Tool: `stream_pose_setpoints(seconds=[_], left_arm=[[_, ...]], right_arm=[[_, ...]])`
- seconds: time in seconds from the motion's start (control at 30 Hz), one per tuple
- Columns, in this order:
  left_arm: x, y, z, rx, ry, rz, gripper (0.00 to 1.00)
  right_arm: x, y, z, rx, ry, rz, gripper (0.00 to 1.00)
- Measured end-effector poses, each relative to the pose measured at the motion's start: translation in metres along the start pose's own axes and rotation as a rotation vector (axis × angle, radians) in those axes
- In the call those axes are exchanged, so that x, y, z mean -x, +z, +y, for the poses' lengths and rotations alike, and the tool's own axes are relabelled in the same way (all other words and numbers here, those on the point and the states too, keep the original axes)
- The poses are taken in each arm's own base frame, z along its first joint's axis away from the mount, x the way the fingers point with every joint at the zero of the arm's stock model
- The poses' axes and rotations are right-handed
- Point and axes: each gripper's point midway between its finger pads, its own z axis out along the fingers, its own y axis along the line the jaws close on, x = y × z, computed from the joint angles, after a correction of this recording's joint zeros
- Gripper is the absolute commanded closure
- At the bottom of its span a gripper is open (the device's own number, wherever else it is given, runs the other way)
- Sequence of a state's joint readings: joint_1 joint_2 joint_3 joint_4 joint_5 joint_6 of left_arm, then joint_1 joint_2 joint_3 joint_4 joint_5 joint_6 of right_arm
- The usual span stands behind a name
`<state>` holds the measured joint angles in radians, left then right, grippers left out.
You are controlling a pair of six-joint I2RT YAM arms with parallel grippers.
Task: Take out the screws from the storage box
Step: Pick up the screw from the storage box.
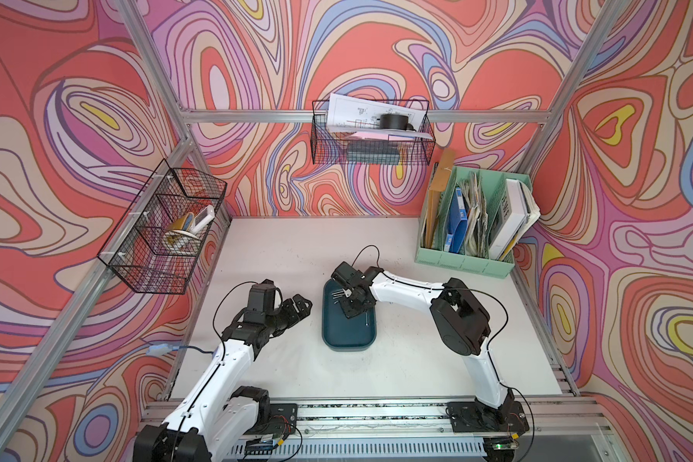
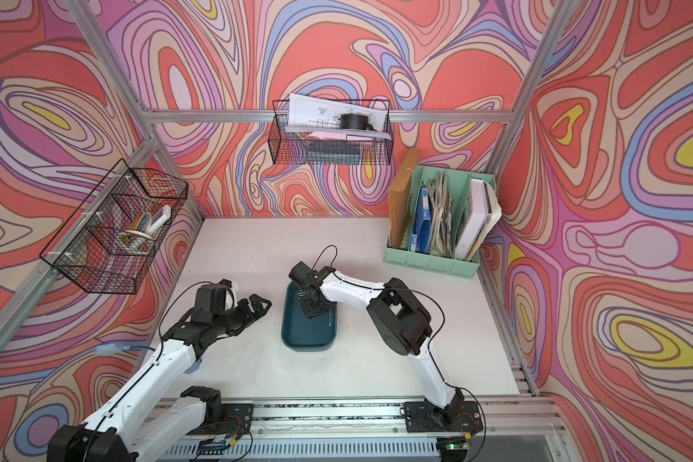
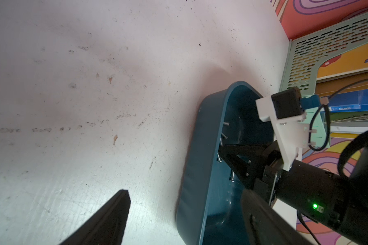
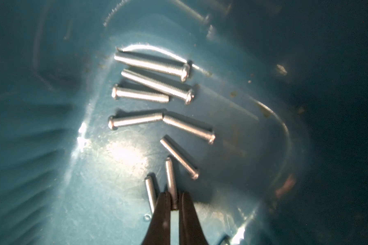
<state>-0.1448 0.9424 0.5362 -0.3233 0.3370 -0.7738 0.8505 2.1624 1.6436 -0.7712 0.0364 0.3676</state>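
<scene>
The storage box (image 1: 347, 346) (image 2: 307, 346) is a dark teal tray in the middle of the table. Several silver screws (image 4: 151, 63) lie on its floor (image 4: 94, 191) at the far end, seen in both top views (image 1: 339, 295) (image 2: 300, 295). One lone screw (image 1: 366, 319) lies by the box's right wall. My right gripper (image 4: 174, 196) (image 1: 347, 310) (image 3: 221, 151) reaches down into the box, shut on one screw (image 4: 170, 176) by its end; another screw lies just beside the fingers. My left gripper (image 1: 303, 308) (image 2: 263, 306) (image 3: 185, 197) hovers open just left of the box (image 3: 196, 169), holding nothing.
A mint-green file organiser (image 1: 473, 224) full of folders stands at the back right corner. One black wire basket (image 1: 165, 228) hangs on the left wall and another wire basket (image 1: 371, 132) on the back wall. An aluminium rail (image 1: 377, 412) runs along the front edge.
</scene>
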Motion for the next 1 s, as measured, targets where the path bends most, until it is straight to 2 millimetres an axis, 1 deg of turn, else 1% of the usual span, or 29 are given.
stream_pose_setpoints(seconds=[0.1, 0.17, 0.33, 0.4, 0.47, 0.53, 0.6, 0.83, 0.93, 1.0], left_arm=[[0.000, 0.000, 0.000, 0.001, 0.000, 0.000, 0.12], [0.000, 0.000, 0.000, 0.002, -0.001, 0.002, 0.12], [-0.001, 0.000, 0.001, 0.002, 0.001, 0.002, 0.12], [-0.001, 0.000, 0.001, 0.003, 0.005, 0.002, 0.12], [-0.001, 0.000, 0.001, 0.004, 0.006, 0.004, 0.12], [-0.001, 0.000, 0.001, 0.005, 0.010, 0.005, 0.12], [-0.002, 0.000, 0.002, 0.007, 0.012, 0.007, 0.12], [-0.003, 0.000, 0.002, 0.009, 0.013, 0.010, 0.12], [-0.003, 0.000, 0.002, 0.009, 0.013, 0.010, 0.12], [-0.003, 0.000, 0.002, 0.009, 0.013, 0.011, 0.12]], right_arm=[[0.003, -0.010, 0.001, 0.009, 0.001, -0.020, 0.99], [0.008, -0.025, 0.003, 0.021, 0.001, -0.049, 0.99], [0.023, -0.076, 0.005, 0.051, 0.018, -0.156, 0.99], [0.028, -0.093, 0.002, 0.049, 0.024, -0.195, 0.99], [0.031, -0.104, -0.004, 0.043, 0.037, -0.220, 0.99], [0.030, -0.111, -0.018, 0.026, 0.060, -0.229, 0.99], [0.024, -0.112, -0.037, 0.004, 0.092, -0.221, 0.99], [-0.008, -0.113, -0.126, -0.099, 0.257, -0.171, 0.99], [-0.021, -0.107, -0.151, -0.130, 0.306, -0.143, 0.99], [-0.030, -0.099, -0.160, -0.142, 0.323, -0.113, 0.99]])
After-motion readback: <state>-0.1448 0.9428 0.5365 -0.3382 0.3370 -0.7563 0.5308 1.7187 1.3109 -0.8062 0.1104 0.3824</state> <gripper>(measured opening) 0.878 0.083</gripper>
